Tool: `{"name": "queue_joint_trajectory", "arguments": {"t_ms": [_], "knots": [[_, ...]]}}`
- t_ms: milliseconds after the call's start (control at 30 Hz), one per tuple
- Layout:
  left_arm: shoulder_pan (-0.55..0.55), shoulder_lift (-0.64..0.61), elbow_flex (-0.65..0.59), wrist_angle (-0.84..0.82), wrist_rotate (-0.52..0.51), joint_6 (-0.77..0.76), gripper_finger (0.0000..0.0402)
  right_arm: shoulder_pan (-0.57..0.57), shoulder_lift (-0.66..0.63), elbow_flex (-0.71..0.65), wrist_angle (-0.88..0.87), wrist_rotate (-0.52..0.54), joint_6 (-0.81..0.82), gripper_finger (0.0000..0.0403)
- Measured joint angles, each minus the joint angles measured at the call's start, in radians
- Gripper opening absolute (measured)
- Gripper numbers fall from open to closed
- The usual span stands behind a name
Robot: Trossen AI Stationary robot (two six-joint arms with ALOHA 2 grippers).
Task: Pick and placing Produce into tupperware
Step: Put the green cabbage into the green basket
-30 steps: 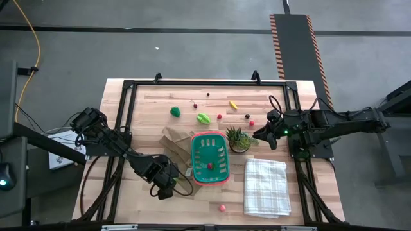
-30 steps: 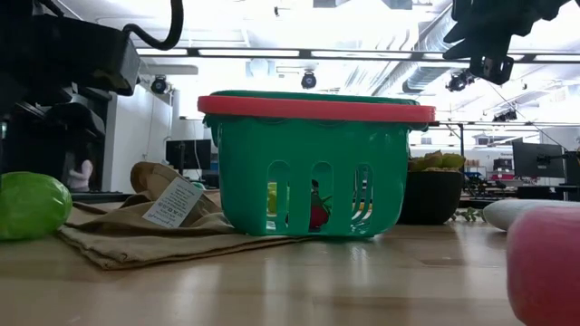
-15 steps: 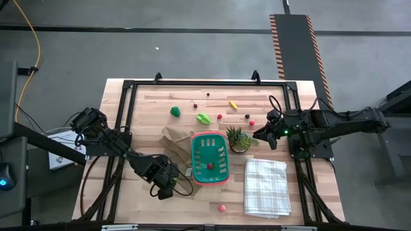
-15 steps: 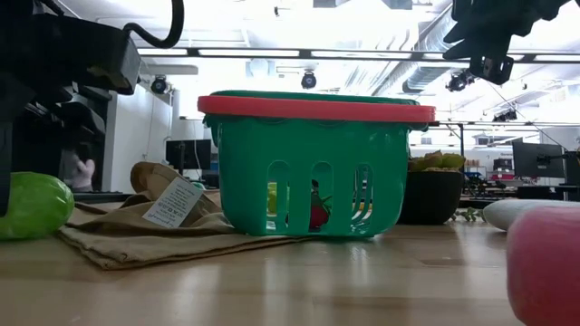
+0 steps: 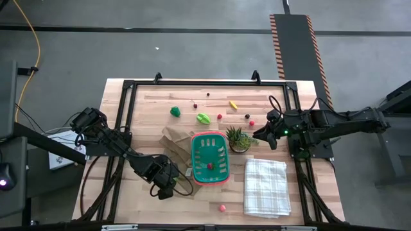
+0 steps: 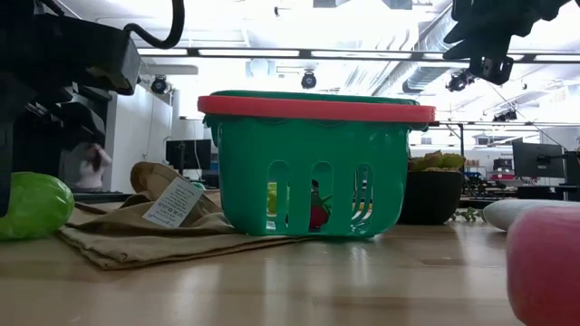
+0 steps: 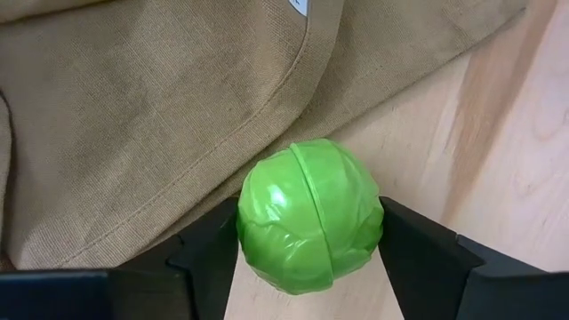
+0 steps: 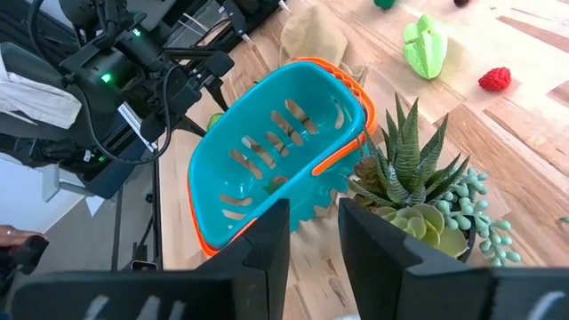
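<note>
Left end effector clenches a glossy, round green cabbage beside coarse tan cloth.

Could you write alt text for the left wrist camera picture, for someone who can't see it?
A glossy, round green toy cabbage sits between the two dark fingers of the left hand, which press against its sides. It rests on the pale wooden table, right at the edge of a rumpled tan cloth bag.

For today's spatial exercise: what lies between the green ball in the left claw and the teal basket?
In the low view, the brown cloth bag with its tag lies between the green ball and the basket.
</note>
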Motion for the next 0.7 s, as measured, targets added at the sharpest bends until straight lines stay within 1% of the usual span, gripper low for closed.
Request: {"name": "queue_joint_trajectory", "arguments": {"t_ms": [167, 433, 700], "knots": [[0.0, 0.0, 0.0, 0.001, 0.003, -0.006, 0.024, 0.0, 0.0, 0.0, 0.0, 0.0, 0.0, 0.009], [0.0, 0.0, 0.0, 0.002, 0.003, -0.007, 0.0229, 0.0, 0.0, 0.0, 0.0, 0.0, 0.0, 0.009], [0.0, 0.0, 0.0, 0.003, 0.003, -0.007, 0.0235, 0.0, 0.0, 0.0, 0.0, 0.0, 0.0, 0.009]]}}
